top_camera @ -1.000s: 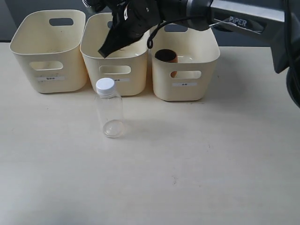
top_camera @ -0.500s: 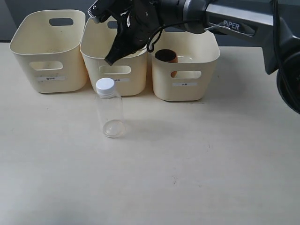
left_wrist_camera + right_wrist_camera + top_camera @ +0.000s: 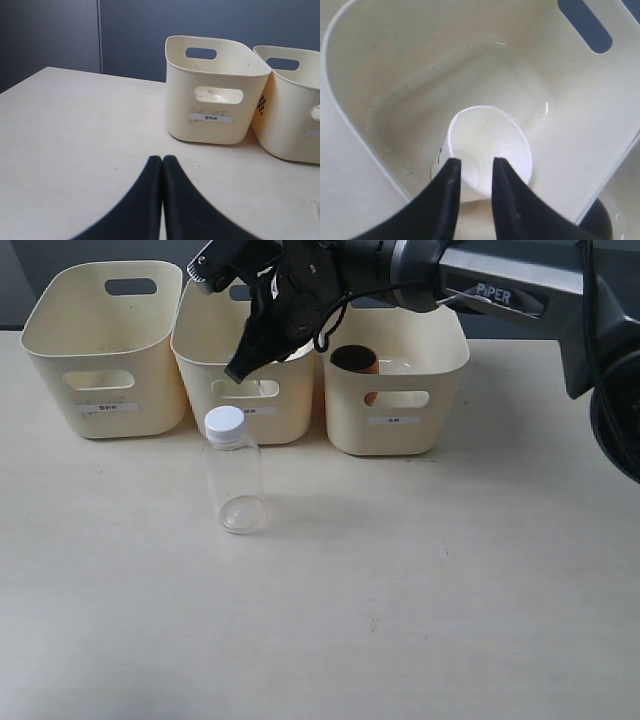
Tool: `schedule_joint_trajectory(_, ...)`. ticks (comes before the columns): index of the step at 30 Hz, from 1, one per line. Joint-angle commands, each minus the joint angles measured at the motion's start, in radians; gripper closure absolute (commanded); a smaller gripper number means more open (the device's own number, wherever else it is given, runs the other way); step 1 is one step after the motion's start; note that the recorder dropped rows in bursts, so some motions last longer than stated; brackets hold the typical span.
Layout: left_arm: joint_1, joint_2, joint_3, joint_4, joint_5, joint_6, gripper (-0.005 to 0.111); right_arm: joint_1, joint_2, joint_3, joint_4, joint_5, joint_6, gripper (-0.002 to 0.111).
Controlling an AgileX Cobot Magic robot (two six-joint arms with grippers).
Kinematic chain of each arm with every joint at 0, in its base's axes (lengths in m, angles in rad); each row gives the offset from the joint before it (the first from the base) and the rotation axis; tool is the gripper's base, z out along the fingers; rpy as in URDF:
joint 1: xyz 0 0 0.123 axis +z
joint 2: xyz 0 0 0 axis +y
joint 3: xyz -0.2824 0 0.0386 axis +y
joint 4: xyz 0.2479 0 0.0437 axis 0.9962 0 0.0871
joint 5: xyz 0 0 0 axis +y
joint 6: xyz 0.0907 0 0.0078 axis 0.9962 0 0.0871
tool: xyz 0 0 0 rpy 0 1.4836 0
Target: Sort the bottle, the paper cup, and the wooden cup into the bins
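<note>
Bins (image 3: 245,350) stand in a row of three along the far edge of the table (image 3: 420,590), toward its far-left corner, and we see our sorting partly done. Our right claw (image 3: 240,368) reaches across from the right and hangs above the middle bin (image 3: 380,65). In the right wrist view its fingers (image 3: 447,192) stand slightly apart over the paper cup (image 3: 487,145), which sits upright on that bin's floor, mouth up; the cup's near rim lies between the fingertips, but we cannot tell whether they touch it.

Compared with a second ago, the right claw has dropped a little lower and drawn in over the middle bin's front wall; over the last half second it has hardly shifted.

The wooden cup (image 3: 354,360) rests inside the right-hand bin (image 3: 395,400), against its left wall, its brown side showing through the handle cut-out, where it was before. The bottle (image 3: 232,472) stands upright on the table just in front of the middle bin, white cap on, and has not moved.

Our left claw (image 3: 162,165) is clenched, its two black fingers pressed together with nothing between them, held low over bare table before the left-hand bin (image 3: 215,95).
</note>
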Motion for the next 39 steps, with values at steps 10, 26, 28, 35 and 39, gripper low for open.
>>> schedule_joint_trajectory(10, -0.003, -0.005, -0.004, 0.001, -0.007, -0.001, 0.107, -0.006, -0.044, -0.008, 0.035, 0.011, -0.007, 0.083)
schedule_joint_trajectory(26, -0.003, -0.005, -0.004, 0.001, -0.007, -0.001, 0.107, 0.004, -0.209, -0.008, 0.522, 0.553, -0.134, 0.042)
schedule_joint_trajectory(28, -0.003, -0.005, -0.004, 0.001, -0.007, -0.001, 0.107, 0.024, -0.209, -0.008, 0.528, 0.514, -0.138, 0.042)
schedule_joint_trajectory(35, -0.003, -0.005, -0.004, 0.001, -0.007, -0.001, 0.107, 0.062, -0.173, -0.008, 0.490, 0.398, -0.136, 0.042)
schedule_joint_trajectory(39, -0.003, -0.005, -0.004, 0.001, -0.007, -0.001, 0.107, 0.062, -0.110, -0.008, 0.452, 0.377, -0.136, 0.042)
